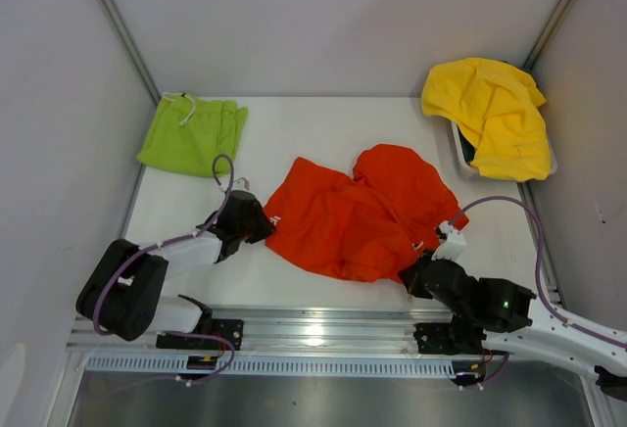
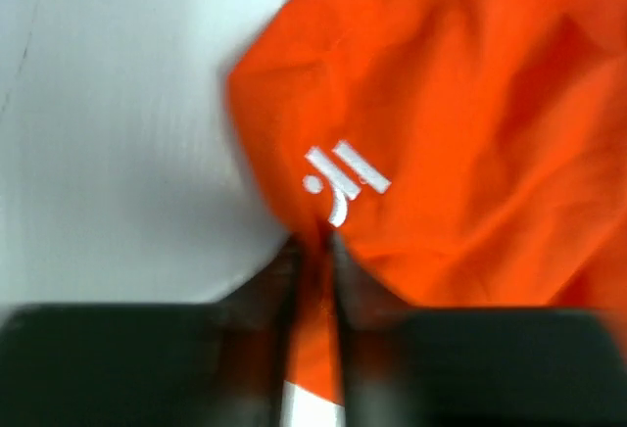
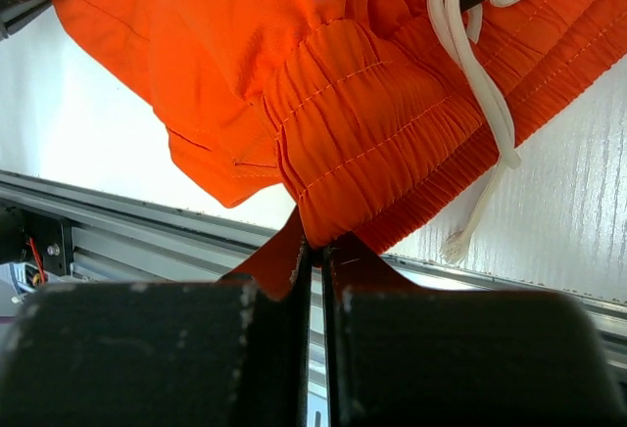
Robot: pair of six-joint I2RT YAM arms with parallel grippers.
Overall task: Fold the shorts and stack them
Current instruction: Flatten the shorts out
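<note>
The orange-red shorts (image 1: 358,213) lay crumpled in the middle of the table (image 1: 294,123), toward its near edge. The left gripper (image 1: 263,223) was pinched on the left edge of that pair, just beside a small white logo (image 2: 343,177), with cloth running between its fingers, though the wrist view was blurred. The right gripper (image 1: 421,268) was clamped tight on the gathered waistband at the near right, close to the white drawstring (image 3: 480,65). The lime-green shorts (image 1: 193,134) lay folded at the far left corner, well apart. At the far right, a yellow cloth (image 1: 495,114) was heaped over a white tray (image 1: 458,145).
</note>
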